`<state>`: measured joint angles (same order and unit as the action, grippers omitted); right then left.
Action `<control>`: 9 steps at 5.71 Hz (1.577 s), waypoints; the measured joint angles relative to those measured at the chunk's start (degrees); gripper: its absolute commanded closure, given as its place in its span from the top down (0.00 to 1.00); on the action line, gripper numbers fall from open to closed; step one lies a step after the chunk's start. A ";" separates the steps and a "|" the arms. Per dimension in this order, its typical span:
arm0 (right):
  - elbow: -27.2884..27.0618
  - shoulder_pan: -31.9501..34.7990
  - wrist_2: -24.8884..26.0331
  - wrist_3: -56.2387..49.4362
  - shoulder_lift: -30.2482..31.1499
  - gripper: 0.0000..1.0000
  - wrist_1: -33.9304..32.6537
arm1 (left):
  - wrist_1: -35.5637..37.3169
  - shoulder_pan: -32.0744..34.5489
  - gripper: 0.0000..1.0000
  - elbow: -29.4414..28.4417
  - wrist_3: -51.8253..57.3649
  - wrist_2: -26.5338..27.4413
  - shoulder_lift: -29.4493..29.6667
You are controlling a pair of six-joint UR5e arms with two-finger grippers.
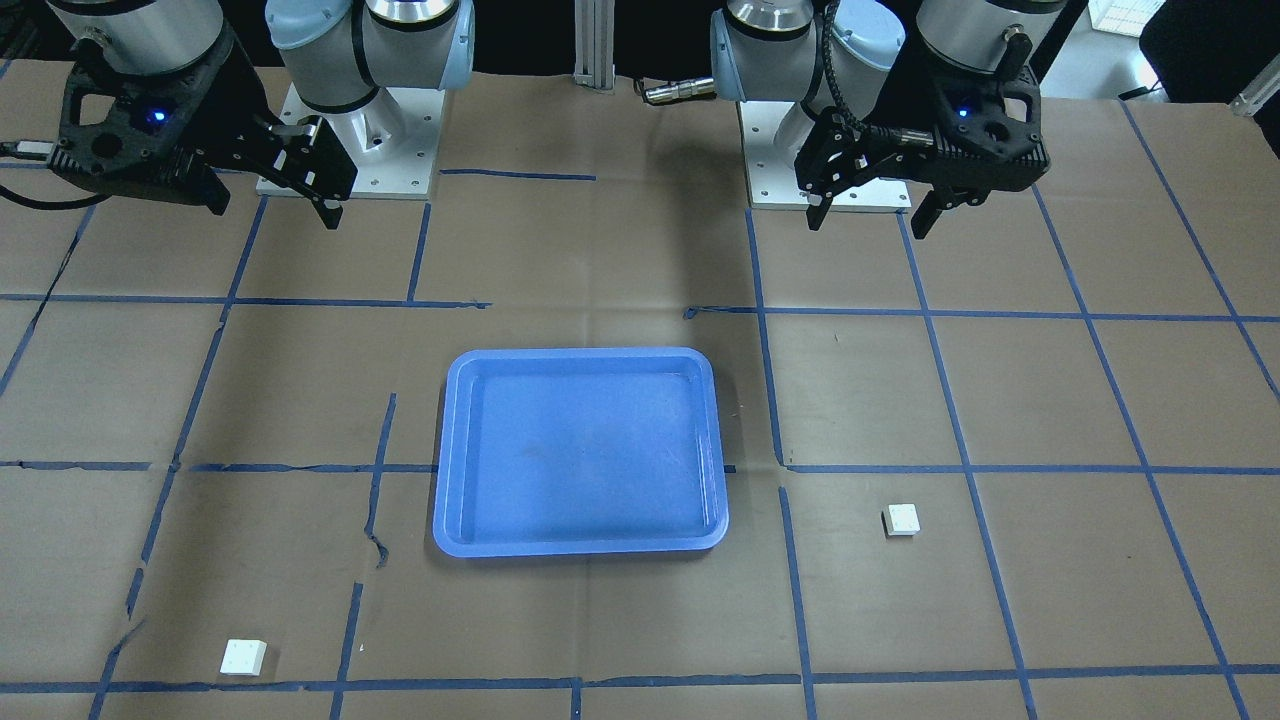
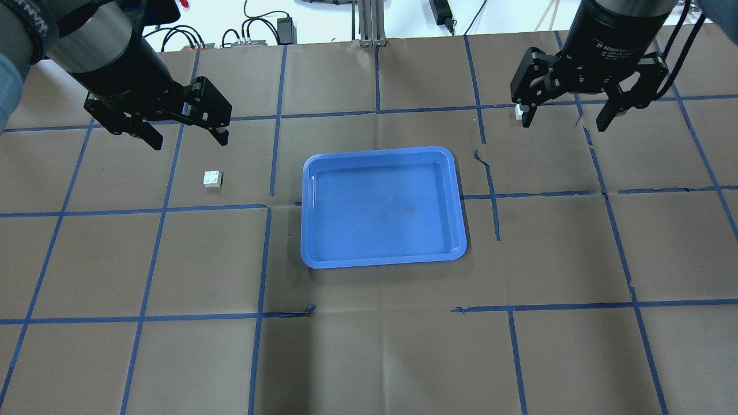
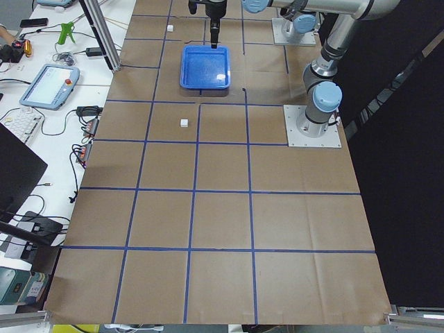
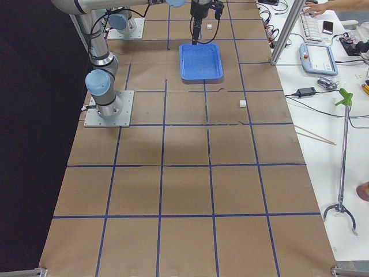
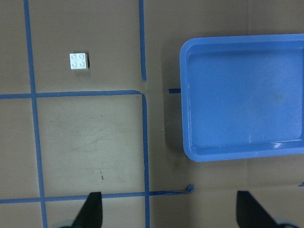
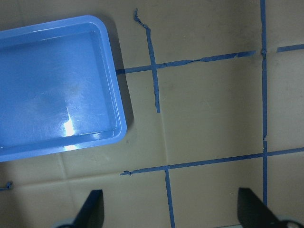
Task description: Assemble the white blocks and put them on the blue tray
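Observation:
The blue tray (image 2: pixel 380 207) lies empty mid-table; it also shows in the front view (image 1: pixel 580 450) and both wrist views (image 5: pixel 242 95) (image 6: pixel 52 85). One white block (image 2: pixel 212 179) sits on the paper left of the tray, studs up, and shows in the front view (image 1: pixel 902 520) and the left wrist view (image 5: pixel 79 61). The other white block (image 1: pixel 243 657) sits on the far right side; overhead it (image 2: pixel 518 111) peeks out beside a right finger. My left gripper (image 2: pixel 189 140) and right gripper (image 2: pixel 566 123) hang open and empty, high above the table, apart from both blocks.
Brown paper with a blue tape grid covers the table (image 2: pixel 369 346). The arm bases (image 1: pixel 350 150) (image 1: pixel 830 160) stand on the robot's side. A metal post (image 2: pixel 369 23) rises at the far edge. Cables and devices lie beyond the far edge (image 2: pixel 253 34).

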<state>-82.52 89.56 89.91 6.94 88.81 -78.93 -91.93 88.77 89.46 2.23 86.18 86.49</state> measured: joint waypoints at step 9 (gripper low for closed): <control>0.16 -0.64 0.14 -16.85 -0.54 1.00 -2.23 | 0.30 -2.56 0.98 0.26 0.89 -0.25 0.10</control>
<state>-82.36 88.92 90.05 -9.91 88.27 -81.16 -91.64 86.21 89.72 3.12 85.93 86.59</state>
